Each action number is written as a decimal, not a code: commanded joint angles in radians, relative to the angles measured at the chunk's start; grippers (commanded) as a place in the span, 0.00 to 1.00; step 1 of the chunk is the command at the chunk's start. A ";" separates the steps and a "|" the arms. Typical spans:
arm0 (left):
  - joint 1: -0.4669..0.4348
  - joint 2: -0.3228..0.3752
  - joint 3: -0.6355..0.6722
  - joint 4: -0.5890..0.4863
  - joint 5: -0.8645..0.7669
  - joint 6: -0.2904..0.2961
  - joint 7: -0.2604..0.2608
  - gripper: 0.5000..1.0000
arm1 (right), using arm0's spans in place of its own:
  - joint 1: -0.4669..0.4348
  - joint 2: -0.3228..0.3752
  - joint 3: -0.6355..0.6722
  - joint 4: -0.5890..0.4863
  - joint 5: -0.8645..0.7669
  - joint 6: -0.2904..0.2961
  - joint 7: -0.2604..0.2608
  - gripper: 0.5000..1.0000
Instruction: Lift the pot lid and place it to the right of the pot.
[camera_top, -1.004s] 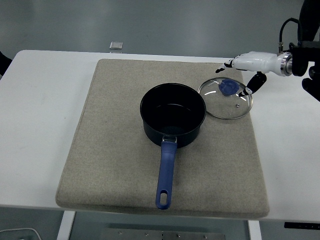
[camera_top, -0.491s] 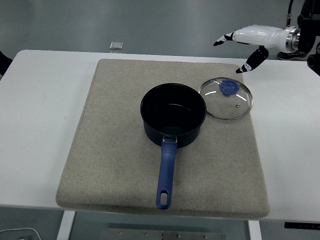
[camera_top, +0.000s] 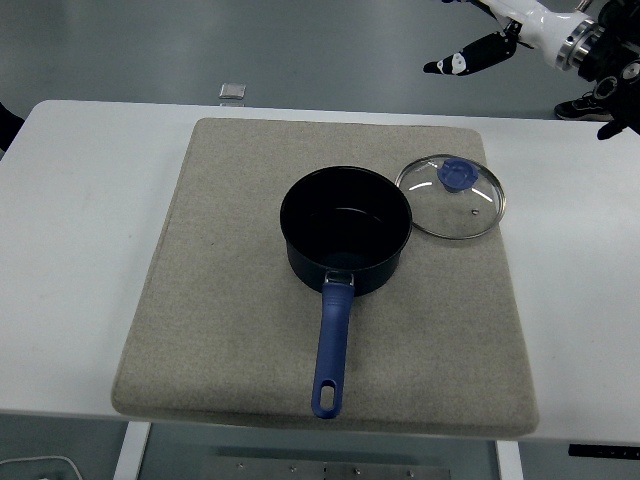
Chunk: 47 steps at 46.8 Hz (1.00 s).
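A dark blue pot (camera_top: 346, 232) with a long blue handle (camera_top: 331, 347) stands open on the beige mat (camera_top: 230, 300). The glass lid (camera_top: 451, 197) with a blue knob (camera_top: 456, 174) lies flat on the mat, just right of the pot. My right hand (camera_top: 478, 40) is white with black fingertips. It is raised at the top right, well above and behind the lid, fingers spread and empty. The left arm shows only as a dark bit at the left edge (camera_top: 8, 122).
A small grey square object (camera_top: 232, 91) lies at the far edge of the white table (camera_top: 80, 230). The mat covers most of the table's middle.
My right hand has risen up and back toward the top right corner. The lid stays flat beside the pot.
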 joint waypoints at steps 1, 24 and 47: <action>0.000 0.000 0.000 0.002 0.001 0.000 0.000 1.00 | -0.012 0.002 0.042 -0.002 0.109 0.005 0.000 0.81; 0.000 0.000 0.000 0.000 0.000 0.000 0.000 1.00 | -0.059 0.011 0.058 -0.008 0.492 0.014 0.000 0.81; 0.000 0.000 0.000 0.002 0.000 0.000 0.000 1.00 | -0.139 0.058 0.056 -0.008 0.845 0.021 -0.017 0.81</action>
